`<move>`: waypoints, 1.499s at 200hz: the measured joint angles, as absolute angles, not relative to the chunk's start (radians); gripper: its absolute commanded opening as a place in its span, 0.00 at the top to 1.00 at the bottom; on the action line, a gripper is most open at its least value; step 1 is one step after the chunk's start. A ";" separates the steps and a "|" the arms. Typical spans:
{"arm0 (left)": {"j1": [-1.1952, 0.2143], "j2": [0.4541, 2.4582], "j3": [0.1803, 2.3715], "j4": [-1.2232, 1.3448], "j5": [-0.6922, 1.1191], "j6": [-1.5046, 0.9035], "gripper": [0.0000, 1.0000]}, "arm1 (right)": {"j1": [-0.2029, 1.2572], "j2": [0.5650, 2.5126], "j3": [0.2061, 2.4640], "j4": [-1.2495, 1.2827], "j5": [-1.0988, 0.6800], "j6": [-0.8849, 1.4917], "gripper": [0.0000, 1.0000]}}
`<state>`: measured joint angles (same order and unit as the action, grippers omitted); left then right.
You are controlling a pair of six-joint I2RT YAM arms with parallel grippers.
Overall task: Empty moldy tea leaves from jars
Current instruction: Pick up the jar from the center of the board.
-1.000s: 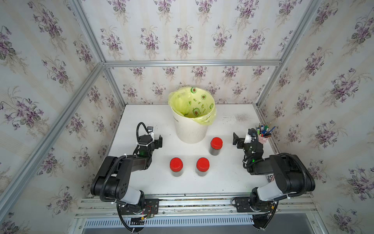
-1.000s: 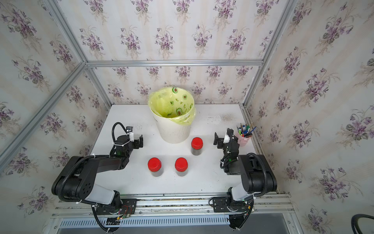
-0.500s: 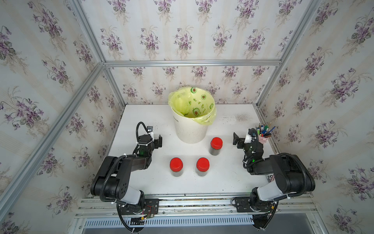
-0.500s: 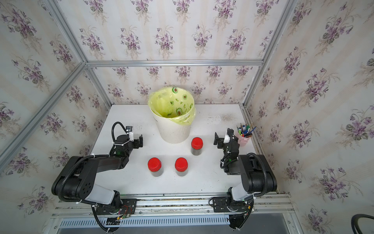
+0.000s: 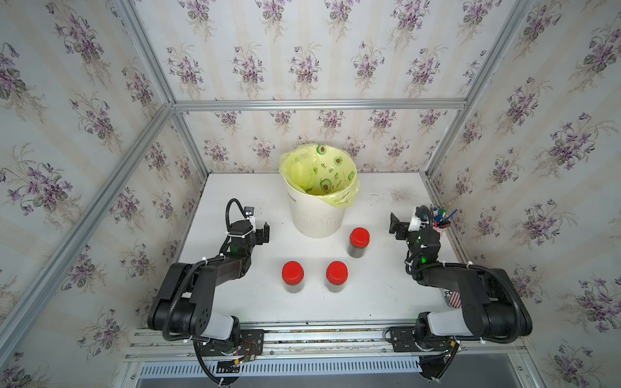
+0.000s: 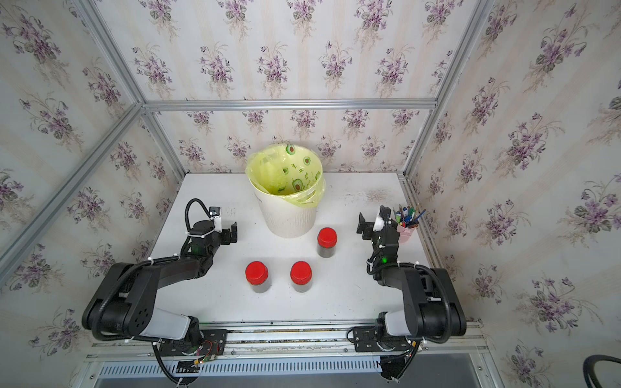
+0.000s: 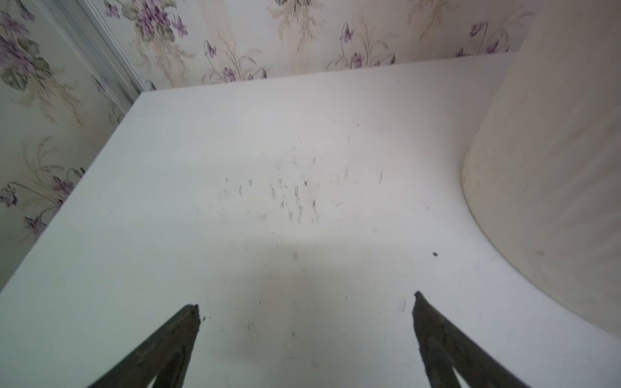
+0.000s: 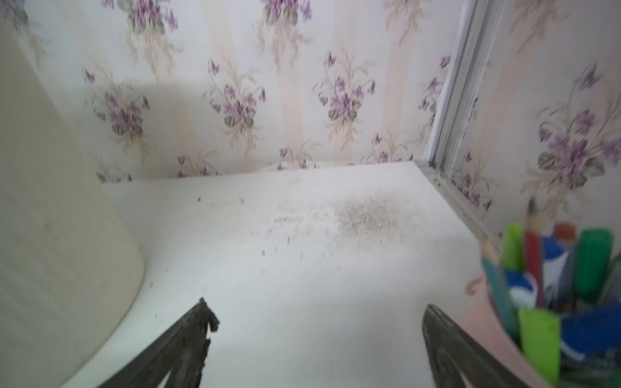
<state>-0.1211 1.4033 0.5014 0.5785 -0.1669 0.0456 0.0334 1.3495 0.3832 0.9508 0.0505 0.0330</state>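
Note:
Three clear jars with red caps stand upright on the white table [image 5: 386,295] in both top views: one front left [image 5: 292,276] [image 6: 257,277], one front middle [image 5: 336,276] [image 6: 301,276], one nearer the bin [image 5: 359,242] [image 6: 327,242]. No tea leaves can be made out through the grey-looking jar walls. My left gripper [image 5: 263,231] [image 7: 306,302] hovers open left of the bin, holding nothing. Right of the jars, my right gripper [image 5: 396,228] [image 8: 316,304] is open and empty, beside the pen cup. Neither wrist view shows a jar.
A cream bin [image 5: 316,215] [image 6: 289,218] lined with a yellow avocado-print bag stands at the back middle; its wall shows in both wrist views [image 7: 554,168] [image 8: 50,235]. A pink pen cup [image 5: 442,225] [image 8: 484,322] sits at the right edge. Dark specks [image 8: 366,218] litter the table's back right.

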 measured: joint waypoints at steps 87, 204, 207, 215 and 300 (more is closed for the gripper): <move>-0.122 0.847 0.707 0.071 -0.150 -0.117 0.00 | 0.081 0.955 0.588 0.400 -0.196 0.305 0.00; -0.119 0.798 0.807 -0.181 0.136 -0.281 0.00 | 0.768 0.970 0.881 -0.345 0.096 0.286 0.00; -0.119 0.797 0.807 -0.183 0.138 -0.281 0.00 | 0.783 0.978 0.888 -0.358 0.105 0.287 0.00; -0.119 0.793 0.809 -0.190 0.145 -0.281 0.00 | 0.822 1.002 0.906 -0.384 0.128 0.293 0.00; -0.118 0.789 0.813 -0.211 0.214 -0.281 0.01 | 1.054 1.076 0.906 -0.524 0.216 0.409 0.09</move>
<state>-0.1184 0.7891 0.8135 -0.2108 0.2138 -0.2806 1.0542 1.0756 0.9062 -0.5236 0.2165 0.4091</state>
